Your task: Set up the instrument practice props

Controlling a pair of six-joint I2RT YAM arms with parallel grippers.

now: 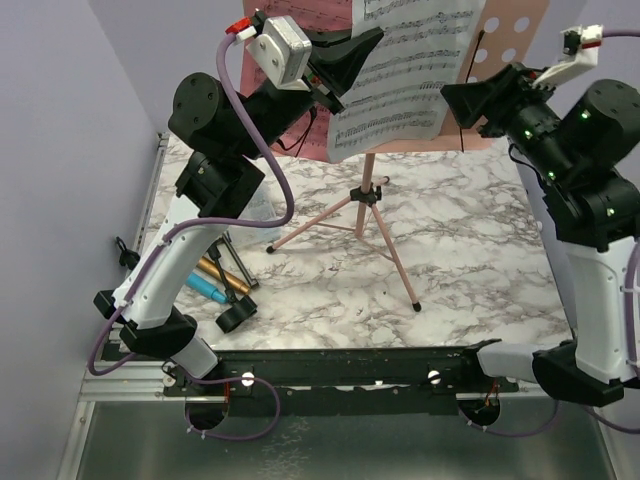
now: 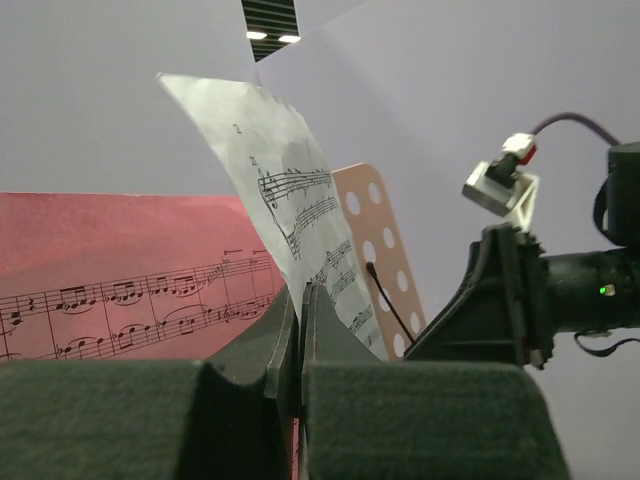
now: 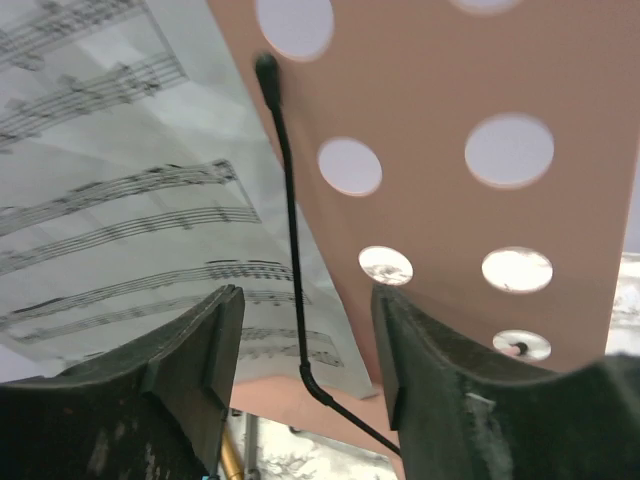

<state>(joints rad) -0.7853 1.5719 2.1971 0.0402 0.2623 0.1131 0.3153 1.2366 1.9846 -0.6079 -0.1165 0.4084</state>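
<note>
The pink perforated music rack [image 1: 500,40] stands on thin tripod legs [image 1: 365,215] at the back centre. A white sheet-music page [image 1: 400,70] leans on it, with a pink page [image 1: 290,135] to its left. My left gripper [image 1: 375,38] is shut on the white page's left edge [image 2: 270,150], beside the pink page [image 2: 120,250]. My right gripper [image 1: 452,97] is open at the rack's lower right. Its jaws straddle the rack's thin black wire arm [image 3: 290,200] without touching it. The gold microphone [image 1: 225,280] and the blue microphone [image 1: 205,290] lie under my left arm, by a black round mount [image 1: 237,318].
A clear plastic box [image 1: 255,210] sits behind my left arm. The tripod feet spread over the marble tabletop [image 1: 470,260]. A purple wall stands to the left, and a black rail [image 1: 350,365] runs along the near edge.
</note>
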